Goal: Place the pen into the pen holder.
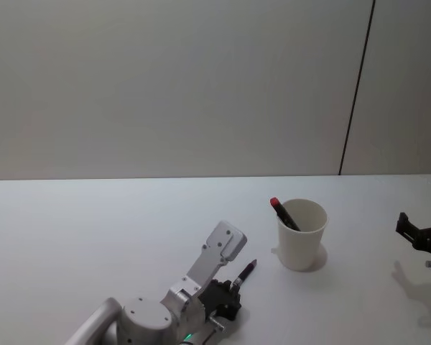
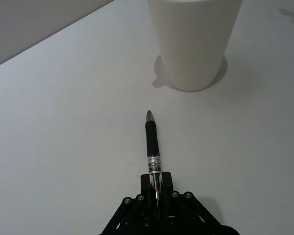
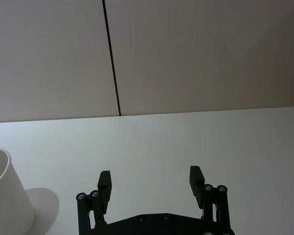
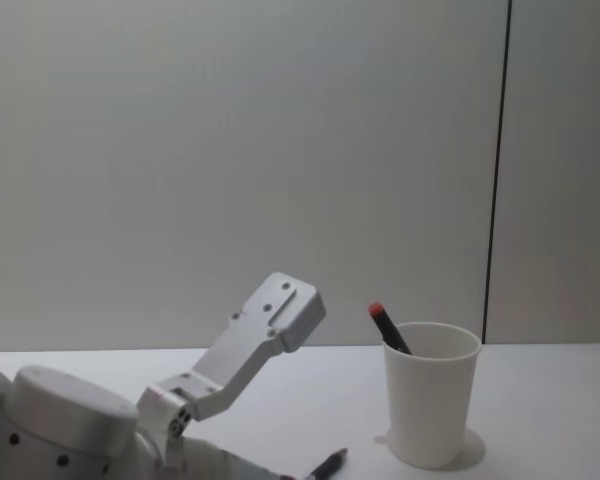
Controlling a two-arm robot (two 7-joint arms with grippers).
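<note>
So the left gripper [image 2: 156,182] is pinching the back end of the pen [image 2: 152,142] down low at the white table [image 2: 63,147], with the tip sticking straight out ahead of its fingers. A little way past that tip the pen holder [image 2: 193,44] stands upright, with a red-capped pen [image 1: 282,213] leaning inside it. Well beyond the pen holder, the right gripper [image 3: 150,178] sits parked near the table's edge with its fingers spread.

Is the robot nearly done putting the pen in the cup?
One red-topped pen already stands in the pen holder. The left gripper is shut on a black pen, short of it. Lifting and dropping it in remain. The right gripper is parked open on the right.
</note>
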